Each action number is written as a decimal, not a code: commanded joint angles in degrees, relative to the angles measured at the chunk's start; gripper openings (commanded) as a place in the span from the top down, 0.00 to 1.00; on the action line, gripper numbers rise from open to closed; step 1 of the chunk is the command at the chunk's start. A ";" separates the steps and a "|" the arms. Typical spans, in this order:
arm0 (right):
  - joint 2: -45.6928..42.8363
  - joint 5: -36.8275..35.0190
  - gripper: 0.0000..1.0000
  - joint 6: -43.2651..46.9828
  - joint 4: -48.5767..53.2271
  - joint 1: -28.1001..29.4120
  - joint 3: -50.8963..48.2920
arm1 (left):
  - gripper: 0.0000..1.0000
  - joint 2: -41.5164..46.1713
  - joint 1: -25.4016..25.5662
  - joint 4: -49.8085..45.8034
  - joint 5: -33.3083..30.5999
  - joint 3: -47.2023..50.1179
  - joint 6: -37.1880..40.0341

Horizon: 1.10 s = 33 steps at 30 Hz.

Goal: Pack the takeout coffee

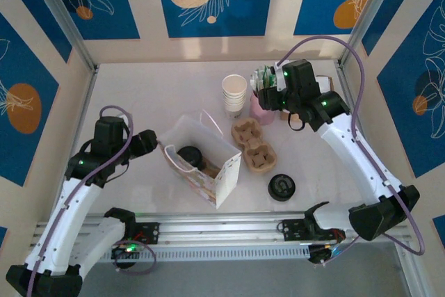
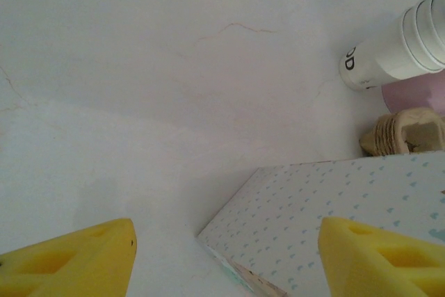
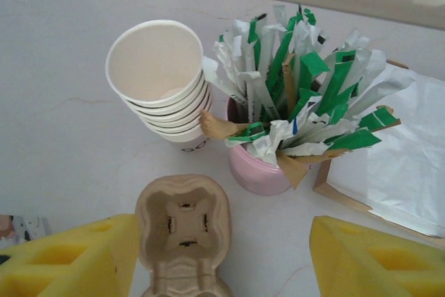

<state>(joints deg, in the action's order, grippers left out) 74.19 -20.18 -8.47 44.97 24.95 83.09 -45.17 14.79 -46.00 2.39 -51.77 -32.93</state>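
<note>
**Left gripper point(image 2: 226, 227) and right gripper point(image 3: 224, 222) both gape wide, empty**

Your left one sits just beside the white paper bag point(image 1: 226, 175). Your right hangs near the pink pot, well away. The takeout coffee point(image 1: 189, 156) stands inside the bag, near your left claw.

The worktop point(image 1: 149, 92) is bare across its far left, room for a wide pass. The bag point(image 1: 226, 179) stands mid-worktop, mouth open upward, the coffee point(image 1: 189, 156) taking part of its floor. To its right the carrier point(image 1: 254, 145), cup stack point(image 1: 234, 93) and pink pot point(image 1: 260, 110) crowd close, sachets point(image 3: 299, 81) bristling upward. A lid point(image 1: 281, 187) lies apart, near the front.
</note>
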 commanded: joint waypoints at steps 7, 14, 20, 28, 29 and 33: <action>4.93 2.60 0.34 4.87 0.30 -2.18 4.81 | 0.30 -0.44 0.29 -1.73 3.05 -1.77 1.02; 8.68 4.83 0.38 5.17 -0.30 -2.20 7.03 | 0.30 -1.41 0.28 -2.43 3.93 -1.85 1.45; 12.07 4.90 0.43 6.06 -0.16 -1.93 10.05 | 0.30 -1.16 0.25 -2.38 3.91 -1.72 1.55; 15.66 2.54 0.50 8.03 0.89 -0.59 11.75 | 0.30 -0.99 0.24 -2.43 4.29 -1.49 1.65; 15.87 1.30 0.50 8.58 1.01 -0.01 11.74 | 0.30 -0.98 0.31 -2.58 4.37 -1.58 1.67; 16.85 -3.07 0.51 10.49 1.23 1.89 11.71 | 0.30 -0.56 0.24 -2.78 4.34 -1.17 1.57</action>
<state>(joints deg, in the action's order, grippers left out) 90.41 -19.97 -0.36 45.32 25.80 93.43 -46.57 14.79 -47.62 5.61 -51.92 -32.40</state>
